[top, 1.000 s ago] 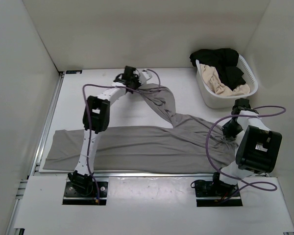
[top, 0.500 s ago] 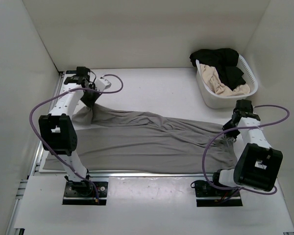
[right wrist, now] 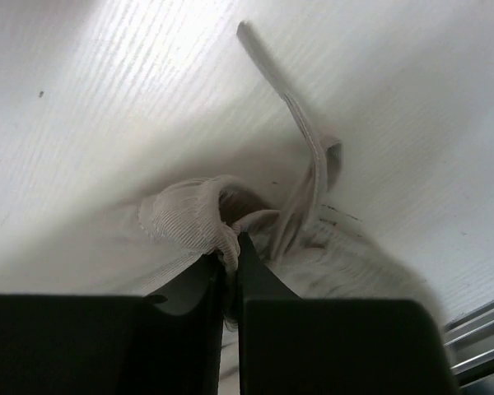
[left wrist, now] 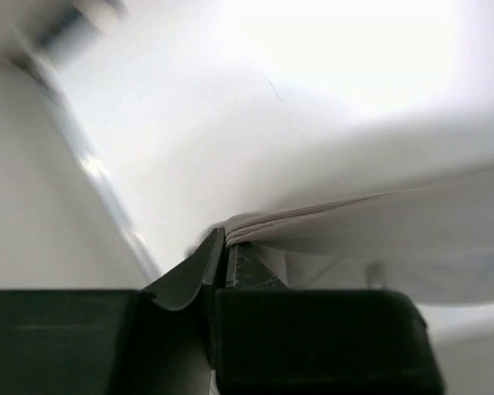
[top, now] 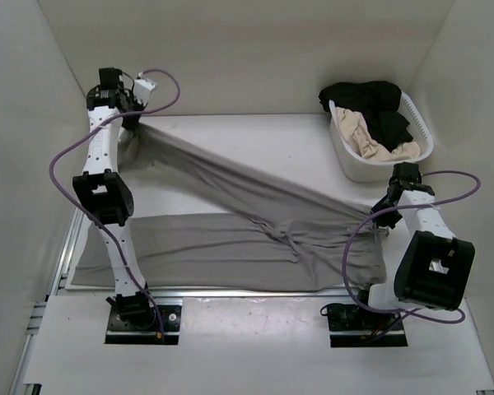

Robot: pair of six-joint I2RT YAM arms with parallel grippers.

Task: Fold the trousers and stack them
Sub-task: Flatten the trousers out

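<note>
White walls box in a white table (top: pixel 263 144), and the grey trousers (top: pixel 214 247) cover most of it. One leg lies flat along the near edge. The other rises in a taut diagonal from the waist at the right to the far left corner. A white laundry basket (top: pixel 346 164) holding black and beige garments sits far right, apart from the cloth. Your left gripper (top: pixel 130 123) is pinched on the raised leg's hem. Your right gripper (top: pixel 387 216) is pinched on the gathered waistband, with the drawstring (right wrist: pixel 300 123) trailing loose. I judge the step to be laying leg over leg. Carry the hem down onto the flat leg's cuff, anchor the waist, and ease the tension so the mid-leg twist flattens before you release.
</note>
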